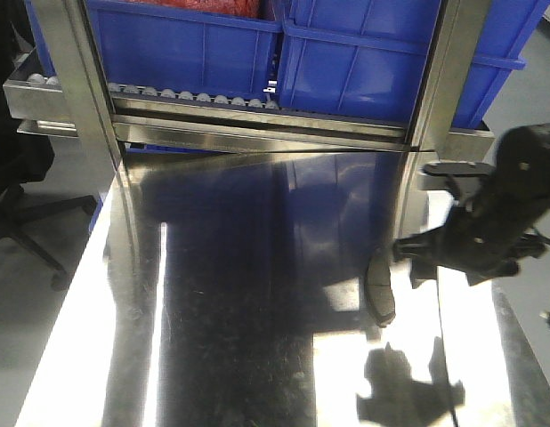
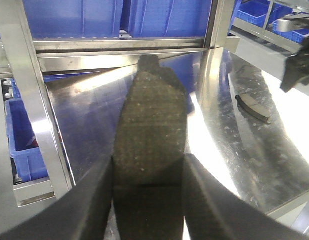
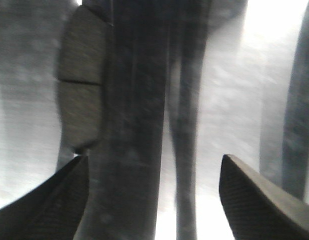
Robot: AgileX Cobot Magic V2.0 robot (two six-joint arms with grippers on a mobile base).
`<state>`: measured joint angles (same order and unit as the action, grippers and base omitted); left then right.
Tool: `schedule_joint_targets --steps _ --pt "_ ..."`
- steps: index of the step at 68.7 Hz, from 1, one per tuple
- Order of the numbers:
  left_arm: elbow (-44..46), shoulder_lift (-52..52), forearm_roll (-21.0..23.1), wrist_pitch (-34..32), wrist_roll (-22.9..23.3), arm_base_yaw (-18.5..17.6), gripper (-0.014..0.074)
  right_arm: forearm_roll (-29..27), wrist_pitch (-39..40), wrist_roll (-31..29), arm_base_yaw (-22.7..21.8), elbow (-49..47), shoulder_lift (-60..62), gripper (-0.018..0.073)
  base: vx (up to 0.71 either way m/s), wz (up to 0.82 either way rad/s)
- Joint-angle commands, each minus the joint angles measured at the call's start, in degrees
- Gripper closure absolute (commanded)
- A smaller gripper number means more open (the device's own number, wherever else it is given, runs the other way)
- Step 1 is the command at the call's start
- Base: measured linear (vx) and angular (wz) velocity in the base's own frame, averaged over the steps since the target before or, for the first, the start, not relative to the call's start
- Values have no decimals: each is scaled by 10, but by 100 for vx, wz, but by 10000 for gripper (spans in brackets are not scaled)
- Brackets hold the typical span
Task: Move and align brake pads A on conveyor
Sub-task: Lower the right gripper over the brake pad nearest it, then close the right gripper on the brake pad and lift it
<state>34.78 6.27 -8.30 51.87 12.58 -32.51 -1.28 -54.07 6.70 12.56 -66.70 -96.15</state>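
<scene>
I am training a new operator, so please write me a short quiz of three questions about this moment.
1. True or false: the left claw grips a pad.
2. Where does the other pad lie? A) on a wooden shelf B) on the steel table C) in a cardboard box
3. Fill in: the right claw is ____, with nothing between its fingers.
Key: 1 true; 2 B; 3 open.
</scene>
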Motion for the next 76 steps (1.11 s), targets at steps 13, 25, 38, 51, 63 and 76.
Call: schedule_joint_targets --steps 13,25,38,51,63,76 --pt "13 10 -2 -57 -1 -3 602 -5 -4 74 72 -105 -73 34 0 0" --pt "13 10 -2 -57 -1 -3 602 0 -44 79 71 -148 -124 34 0 0" --pt "13 10 -2 -57 -1 -3 602 13 -55 77 71 -180 -157 34 0 0" --pt "13 10 -2 -57 -1 -3 602 19 -56 77 70 -194 -185 64 0 0" --pt "13 10 -2 -57 -1 -3 602 28 -60 74 70 -195 -203 135 0 0" --pt "13 10 -2 -57 -1 -3 602 32 -58 65 70 -195 -205 361 0 0"
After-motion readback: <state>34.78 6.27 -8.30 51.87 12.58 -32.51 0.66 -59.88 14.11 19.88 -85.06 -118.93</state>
